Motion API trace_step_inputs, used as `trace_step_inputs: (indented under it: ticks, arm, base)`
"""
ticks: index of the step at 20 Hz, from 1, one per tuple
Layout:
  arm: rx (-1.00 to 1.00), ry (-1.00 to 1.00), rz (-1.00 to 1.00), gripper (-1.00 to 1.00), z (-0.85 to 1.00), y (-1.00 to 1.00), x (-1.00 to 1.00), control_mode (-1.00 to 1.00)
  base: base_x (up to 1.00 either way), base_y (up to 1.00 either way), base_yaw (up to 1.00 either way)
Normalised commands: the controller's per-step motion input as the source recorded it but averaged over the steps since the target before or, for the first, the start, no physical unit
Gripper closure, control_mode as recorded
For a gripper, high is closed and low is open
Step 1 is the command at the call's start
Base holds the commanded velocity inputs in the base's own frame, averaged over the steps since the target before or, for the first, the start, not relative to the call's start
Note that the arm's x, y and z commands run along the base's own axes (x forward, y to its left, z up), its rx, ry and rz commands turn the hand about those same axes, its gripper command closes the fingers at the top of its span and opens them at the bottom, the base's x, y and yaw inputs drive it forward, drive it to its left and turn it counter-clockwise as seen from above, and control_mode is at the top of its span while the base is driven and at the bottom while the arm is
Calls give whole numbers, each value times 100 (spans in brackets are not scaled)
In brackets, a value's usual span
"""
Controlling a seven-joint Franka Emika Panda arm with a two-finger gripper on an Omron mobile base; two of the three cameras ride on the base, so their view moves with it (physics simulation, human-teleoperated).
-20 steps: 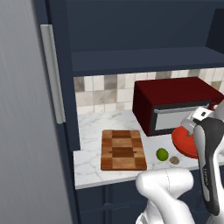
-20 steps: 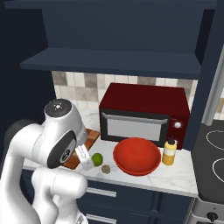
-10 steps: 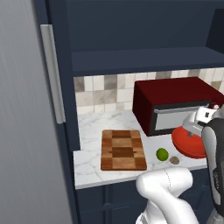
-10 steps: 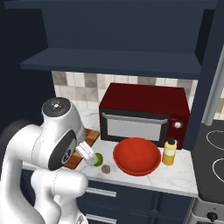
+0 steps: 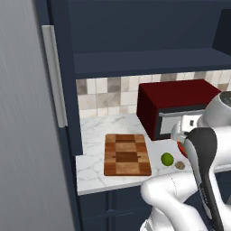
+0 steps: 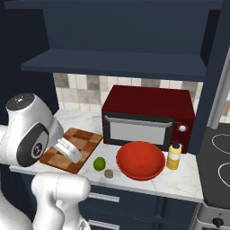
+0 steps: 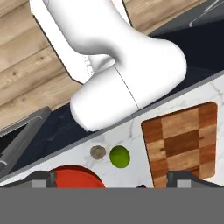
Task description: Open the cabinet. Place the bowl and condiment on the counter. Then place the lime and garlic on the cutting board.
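The red bowl (image 6: 140, 160) rests on the marble counter (image 6: 179, 182) in front of the microwave, with the yellow condiment (image 6: 174, 156) bottle just to its right. The lime (image 6: 99, 163) and the garlic (image 6: 108, 173) lie on the counter between the bowl and the checkered cutting board (image 6: 74, 143). My gripper (image 6: 71, 152) hangs high above the counter between the bowl and the board, near the lime. In the hand view my gripper (image 7: 111, 183) is open with nothing between its fingers, looking down on the lime (image 7: 119, 156), garlic (image 7: 98, 152), bowl (image 7: 76, 177) and cutting board (image 7: 183, 142). The cabinet (image 5: 149, 61) stands open.
A dark red microwave (image 6: 148, 117) stands at the back of the counter behind the bowl. The open cabinet door (image 5: 27, 117) with its silver handle (image 5: 54, 76) stands at the left. A stove top (image 6: 218, 157) lies to the right. My own arm (image 5: 203, 153) hides part of the bowl (image 5: 180, 145).
My arm has swung a little left in the right base view, and the hand has come closer to above the lime. The things on the counter have not moved.
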Motion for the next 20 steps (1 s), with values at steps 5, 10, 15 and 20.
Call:
trace_step_inputs:
  ticks: [5, 10, 15, 20]
  arm:
    - [-12, 6, 0, -100, 0, 19, 0, -100]
    - [-4, 8, 3, -100, -11, 0, 0, -100]
    - [-3, 14, 6, -100, -5, 0, 0, -100]
    - [-7, 4, 18, -100, 0, 0, 0, -100]
  base:
    - [0, 0, 0]
    - [0, 0, 0]
    - [0, 0, 0]
    - [0, 0, 0]
